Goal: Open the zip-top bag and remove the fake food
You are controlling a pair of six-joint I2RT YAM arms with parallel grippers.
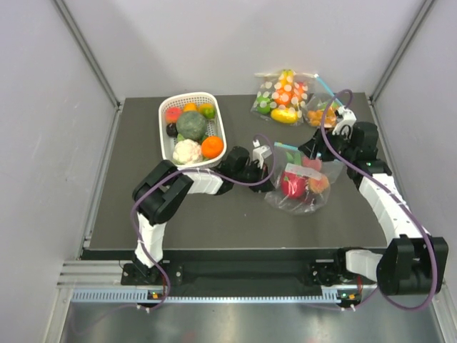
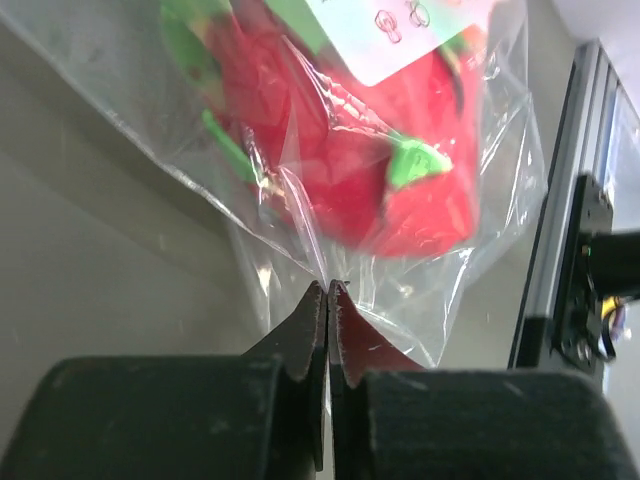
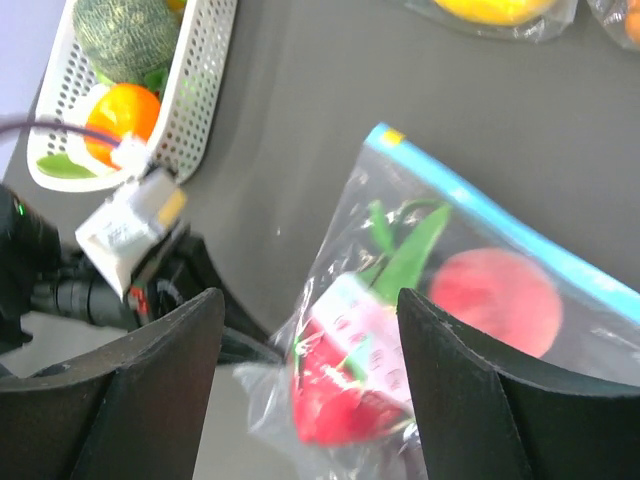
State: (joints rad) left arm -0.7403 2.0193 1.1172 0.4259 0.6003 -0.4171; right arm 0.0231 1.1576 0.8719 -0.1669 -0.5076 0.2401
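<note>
A dark grey worktop (image 1: 214,221) sat inside pale walls (image 1: 43,143), with a metal rail (image 1: 214,294) along its near edge. On it were three clear bags and one white basket (image 1: 218,121) of mixed toy produce at the back left. The polka-dot bag (image 1: 282,96) and a smaller bag (image 1: 320,113) of orange pieces lay at the back right. The zip-top bag (image 1: 300,189) lay right of centre between the two arms, its teal strip (image 3: 500,215) sealed. At least three pieces of fake food could be made out inside: a red fruit (image 2: 330,150) with green leaves and a white tag, another red piece, and a peach (image 3: 495,300). The left pincer (image 2: 327,290) was closed on a fold of the zip-top bag's film. The right pincer (image 3: 308,300) hung above the bag, spread wide and holding nothing.
</note>
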